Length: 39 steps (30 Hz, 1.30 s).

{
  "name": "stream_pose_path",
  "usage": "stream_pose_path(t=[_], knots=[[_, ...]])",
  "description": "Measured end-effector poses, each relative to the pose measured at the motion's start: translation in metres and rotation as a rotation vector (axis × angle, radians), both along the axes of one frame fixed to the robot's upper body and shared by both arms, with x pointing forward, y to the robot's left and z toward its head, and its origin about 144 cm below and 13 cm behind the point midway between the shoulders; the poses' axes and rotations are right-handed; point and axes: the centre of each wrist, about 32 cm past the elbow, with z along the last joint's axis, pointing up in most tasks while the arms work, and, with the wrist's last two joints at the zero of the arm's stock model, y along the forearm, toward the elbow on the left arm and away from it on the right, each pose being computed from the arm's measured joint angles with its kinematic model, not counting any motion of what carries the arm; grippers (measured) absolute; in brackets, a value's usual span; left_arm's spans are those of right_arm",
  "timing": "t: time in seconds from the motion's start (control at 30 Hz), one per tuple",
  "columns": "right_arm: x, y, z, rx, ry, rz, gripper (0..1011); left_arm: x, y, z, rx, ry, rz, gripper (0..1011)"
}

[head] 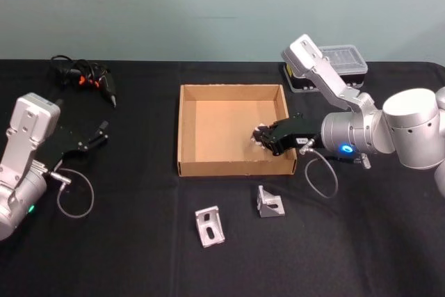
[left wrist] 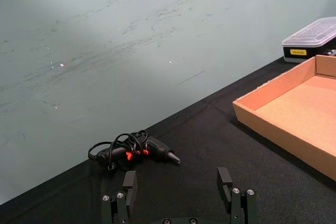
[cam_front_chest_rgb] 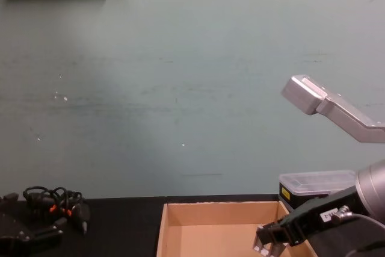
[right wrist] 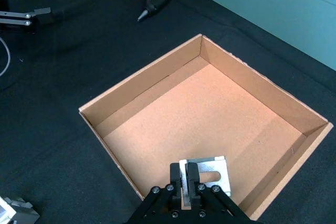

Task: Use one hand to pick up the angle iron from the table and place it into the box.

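- The black table (head: 389,255) fills my head view. My right gripper (head: 261,137) hangs over the near right corner of the box (head: 233,167), so a drop would land inside. One spare angle iron (head: 209,226) and a second spare (head: 270,202) lie in front.
- Left wrist view: my left gripper (left wrist: 177,178) is parked with its fingers wide apart, holding nothing.
- Right wrist view: the right fingers pinch the angle iron (right wrist: 212,170) tight, low over the box floor.
- Chest view: the right gripper sits low by the box's right side. I think letting go comes next.
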Motion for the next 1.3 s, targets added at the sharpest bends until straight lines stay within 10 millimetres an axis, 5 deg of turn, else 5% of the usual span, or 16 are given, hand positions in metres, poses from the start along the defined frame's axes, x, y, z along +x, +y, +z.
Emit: stream_pose_path(t=[0.6,0.93,1.3], knots=[[-0.004,-0.005,0.003,0.011,-0.037,-0.023,603,0.0,0.0,0.0,0.0,0.0,0.0,1000],[-0.024,-0.012,0.024,0.052,-0.089,-0.025,924,0.0,0.0,0.0,0.0,0.0,0.0,1000],[-0.061,-0.019,0.047,0.073,-0.115,-0.019,1003,0.0,0.0,0.0,0.0,0.0,0.0,1000]])
